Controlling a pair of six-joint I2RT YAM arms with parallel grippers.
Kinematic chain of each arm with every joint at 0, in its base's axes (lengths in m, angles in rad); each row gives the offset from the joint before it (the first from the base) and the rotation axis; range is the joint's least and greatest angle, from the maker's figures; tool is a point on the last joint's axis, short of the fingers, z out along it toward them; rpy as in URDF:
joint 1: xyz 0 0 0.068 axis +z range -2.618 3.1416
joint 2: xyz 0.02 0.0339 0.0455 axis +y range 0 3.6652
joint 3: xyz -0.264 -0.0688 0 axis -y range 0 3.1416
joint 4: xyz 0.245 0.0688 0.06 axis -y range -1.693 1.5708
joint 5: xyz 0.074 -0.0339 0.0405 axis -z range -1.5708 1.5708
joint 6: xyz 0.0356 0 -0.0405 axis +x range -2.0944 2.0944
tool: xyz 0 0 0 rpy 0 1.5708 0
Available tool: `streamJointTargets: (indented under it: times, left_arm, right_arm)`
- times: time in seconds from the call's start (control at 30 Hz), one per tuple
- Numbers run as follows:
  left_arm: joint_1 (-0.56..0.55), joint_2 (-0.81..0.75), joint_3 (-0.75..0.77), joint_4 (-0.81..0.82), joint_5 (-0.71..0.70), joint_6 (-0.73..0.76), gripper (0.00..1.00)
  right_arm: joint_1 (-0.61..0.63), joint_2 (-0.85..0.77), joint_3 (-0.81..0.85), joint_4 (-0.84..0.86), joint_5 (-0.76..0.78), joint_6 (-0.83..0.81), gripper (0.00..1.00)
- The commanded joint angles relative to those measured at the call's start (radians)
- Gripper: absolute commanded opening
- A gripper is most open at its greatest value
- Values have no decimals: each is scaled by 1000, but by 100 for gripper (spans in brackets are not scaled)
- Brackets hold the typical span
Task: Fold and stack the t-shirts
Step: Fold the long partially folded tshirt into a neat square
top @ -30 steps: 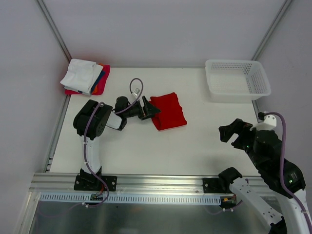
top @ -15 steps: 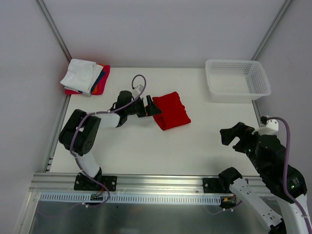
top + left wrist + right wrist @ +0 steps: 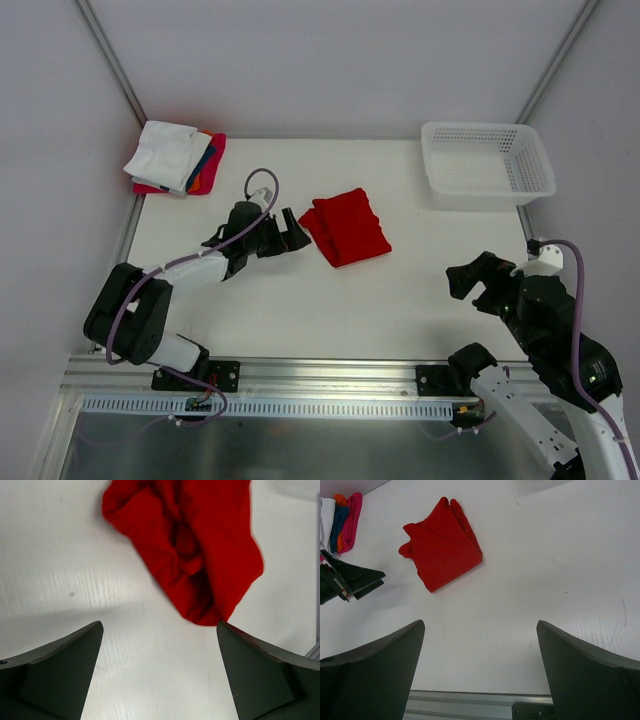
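Currently, folded shirt stack (image 3: pixel 175 158) sits at the far-left corner of the table (image 3: pixel 400 300) (white on top). Left gripper (image 3: pixel 296 230): released, empty, just beside the folded red t-shirt (image 3: pixel 347 227) lying mid-table. White basket (image 3: pixel 487 165): far right. Right gripper (image 3: pixel 472 288): released, empty, well apart from that shirt.

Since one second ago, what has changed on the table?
The left gripper, open, pulled back from the folded bright red cloth t-shirt after nudging it slightly right. The open right gripper, the stack of folded shirts and the white plastic mesh basket stayed put.
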Motion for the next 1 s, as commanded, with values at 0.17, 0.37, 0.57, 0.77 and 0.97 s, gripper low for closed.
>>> streamJointTargets:
  times: [0.17, 0.37, 0.57, 0.77, 0.97]
  left_arm:
    - [-66, 14, -59, 89, -112, -132, 99]
    - [-94, 75, -99, 228, -95, -214, 99]
    - [-146, 141, -108, 267, -167, -258, 99]
    - [-168, 237, -101, 422, -118, -297, 99]
    - [-191, 348, -101, 565, -106, -343, 99]
  right_arm:
    - [4, -26, 14, 0, 5, 10, 100]
    - [4, -35, 16, -22, 13, 11, 100]
    - [4, -46, 45, -63, 35, 5, 99]
    - [4, -57, 53, -95, 42, 7, 99]
    - [6, -71, 71, -137, 61, 8, 100]
